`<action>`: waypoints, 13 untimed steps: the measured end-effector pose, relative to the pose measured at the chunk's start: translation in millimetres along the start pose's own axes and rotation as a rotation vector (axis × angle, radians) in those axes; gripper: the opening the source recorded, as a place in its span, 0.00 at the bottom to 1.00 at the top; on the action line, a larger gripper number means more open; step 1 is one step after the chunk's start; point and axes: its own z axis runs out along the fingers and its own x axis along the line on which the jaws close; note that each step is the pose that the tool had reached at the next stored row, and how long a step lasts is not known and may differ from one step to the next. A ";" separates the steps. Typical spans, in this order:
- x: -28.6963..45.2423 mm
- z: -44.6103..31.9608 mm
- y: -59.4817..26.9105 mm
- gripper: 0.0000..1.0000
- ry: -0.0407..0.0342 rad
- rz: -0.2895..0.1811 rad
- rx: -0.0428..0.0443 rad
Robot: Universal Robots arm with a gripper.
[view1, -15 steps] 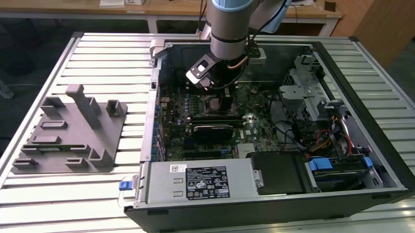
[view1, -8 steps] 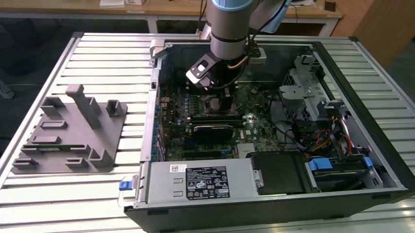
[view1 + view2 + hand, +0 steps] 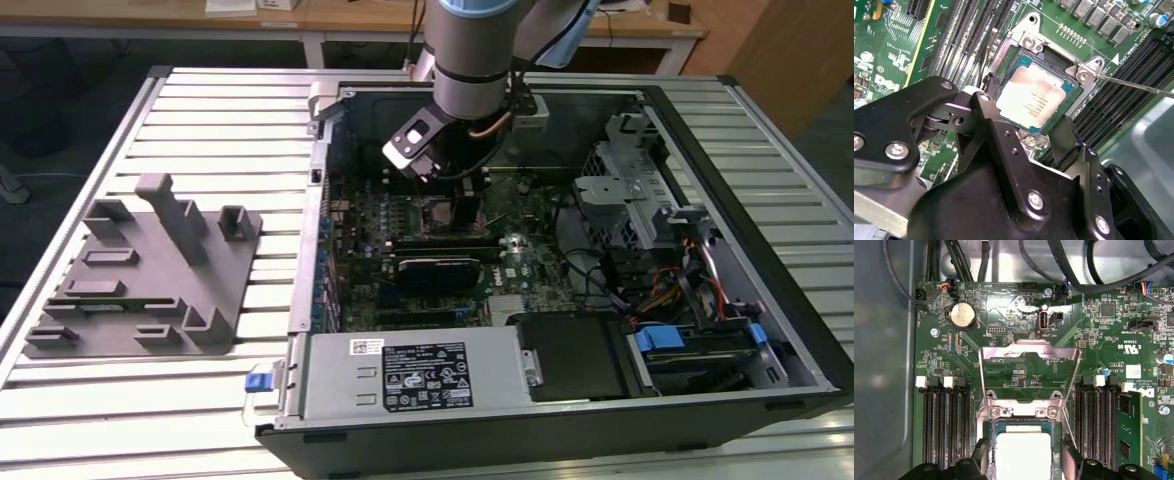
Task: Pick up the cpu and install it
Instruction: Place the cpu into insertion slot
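Note:
The cpu (image 3: pixel 1035 97), a flat square chip with a silver-white top and a green rim, lies level in or just over the motherboard socket (image 3: pixel 1029 42) inside the open computer case (image 3: pixel 561 250). My gripper (image 3: pixel 1025 114) straddles it, one black finger (image 3: pixel 985 102) at one edge and the other at the opposite edge, open around it. The first wrist view has the cpu (image 3: pixel 1023 450) between the two fingers, with the socket's metal load plate (image 3: pixel 1029 370) flipped open beyond it. In the exterior view the gripper (image 3: pixel 454 195) reaches down over the board's middle.
A thin socket lever (image 3: pixel 1134 85) sticks out beside the socket. Memory slots (image 3: pixel 944 425) flank it on both sides. A grey parts fixture (image 3: pixel 147 270) lies on the slatted table at the exterior view's left. The power supply (image 3: pixel 407 375) and drive cage (image 3: pixel 641 200) fill the case edges.

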 end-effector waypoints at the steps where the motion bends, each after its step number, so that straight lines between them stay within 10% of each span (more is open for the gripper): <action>1: 0.0 -0.2 0.0 0.67 -0.0003 0.000 0.0002; 8: -0.1 -0.7 0.0 0.66 -0.0003 0.000 0.0001; 13: -0.1 -1.0 0.0 0.42 -0.0003 0.000 0.0002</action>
